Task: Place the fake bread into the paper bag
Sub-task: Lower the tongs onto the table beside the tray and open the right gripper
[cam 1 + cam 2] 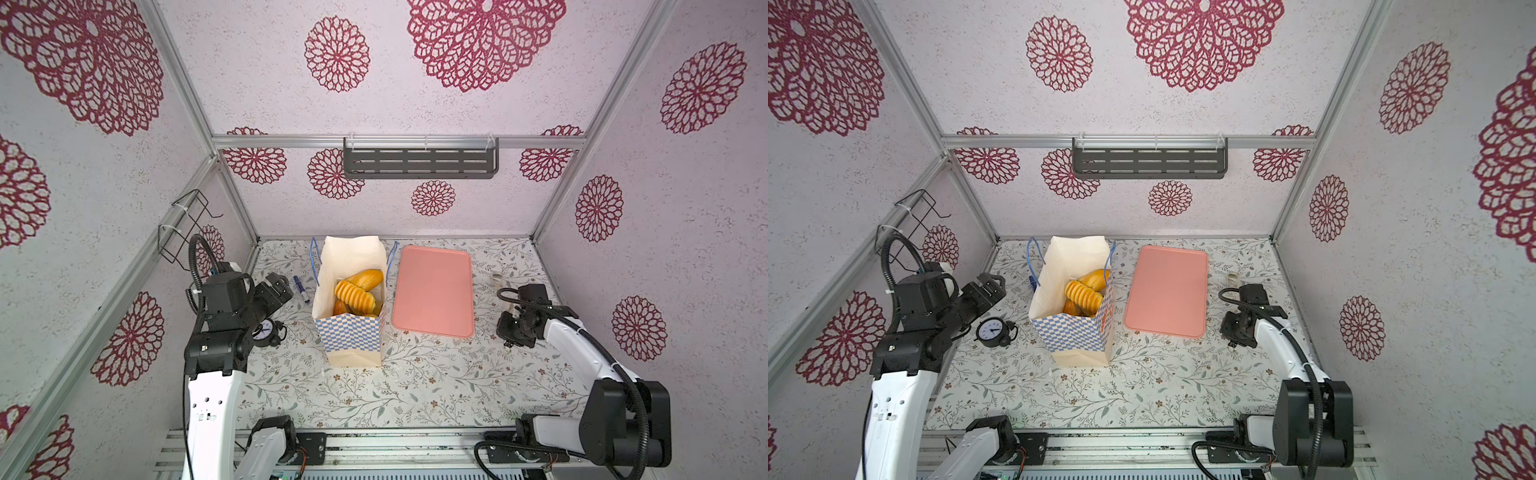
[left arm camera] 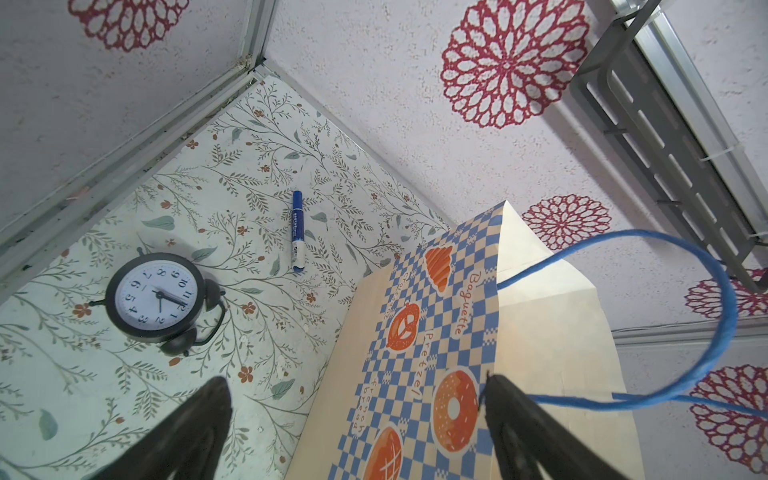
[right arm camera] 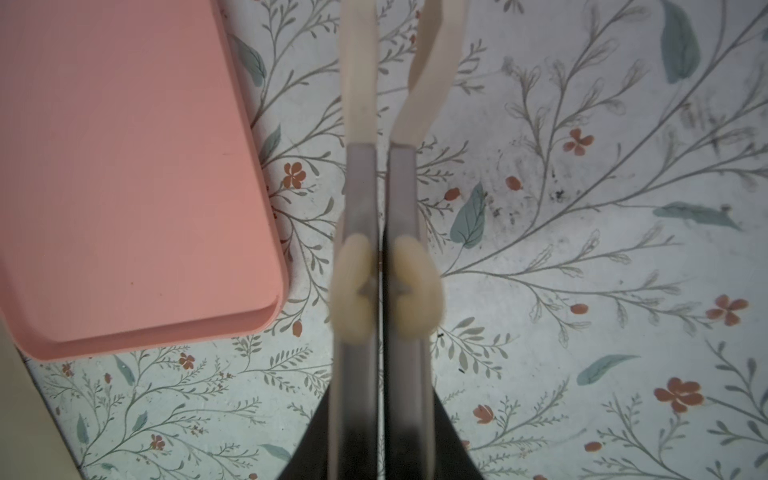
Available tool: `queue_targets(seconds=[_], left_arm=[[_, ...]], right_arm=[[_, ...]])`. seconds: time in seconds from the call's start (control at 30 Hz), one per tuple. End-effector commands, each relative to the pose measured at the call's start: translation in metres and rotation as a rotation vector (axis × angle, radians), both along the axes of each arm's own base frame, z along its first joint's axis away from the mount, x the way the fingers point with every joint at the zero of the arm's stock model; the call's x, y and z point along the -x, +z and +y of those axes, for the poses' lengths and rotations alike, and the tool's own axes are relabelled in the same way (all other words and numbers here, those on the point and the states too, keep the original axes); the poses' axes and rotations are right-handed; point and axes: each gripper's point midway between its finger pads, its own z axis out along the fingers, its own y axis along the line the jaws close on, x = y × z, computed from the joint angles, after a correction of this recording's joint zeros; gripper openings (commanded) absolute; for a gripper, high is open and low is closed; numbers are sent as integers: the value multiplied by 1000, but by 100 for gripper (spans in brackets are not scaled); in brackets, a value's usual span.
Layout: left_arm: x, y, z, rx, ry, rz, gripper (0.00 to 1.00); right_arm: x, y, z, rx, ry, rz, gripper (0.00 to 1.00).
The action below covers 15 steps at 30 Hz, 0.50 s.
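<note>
My left gripper (image 1: 277,288) empty, splayed at the paper bag's (image 1: 353,336) nine o'clock, right gripper (image 3: 381,149) clenched on a pair of tongs at the tray's (image 1: 432,291) three o'clock.

One paper bag (image 1: 353,338) is counted on the bench (image 1: 415,386), and three pieces of fake bread (image 1: 353,296) can be made out inside it, any others being hidden. One tray (image 1: 432,291), one alarm clock (image 1: 992,331) and one marker (image 2: 297,230) are also counted. One shelf (image 1: 419,163) and one wire rack (image 1: 187,226) are seen on the walls.

paper bag (image 2: 419,340) — "Baguette", "Pretzel", "fresh bread" | alarm clock (image 2: 156,297) — numerals 1–12 | marker (image 2: 297,230) label unreadable
</note>
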Motion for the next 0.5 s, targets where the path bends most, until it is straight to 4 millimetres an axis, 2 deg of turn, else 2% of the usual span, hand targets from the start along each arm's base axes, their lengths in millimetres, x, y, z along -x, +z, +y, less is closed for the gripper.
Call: queue_targets(seconds=[0.0,0.23,0.47], left_arm=[[-5,5,0,43,0,-60,97],[-7,-7,-1,82,-7,-52,97],[-6,-8,-2,91,-13,-51,97]], right_arm=[[-14,3,-5,28,-8,-60,25],[-8,-26,-10,57,-16,10,30],[-6,-42,-12,66,-23,38,40]])
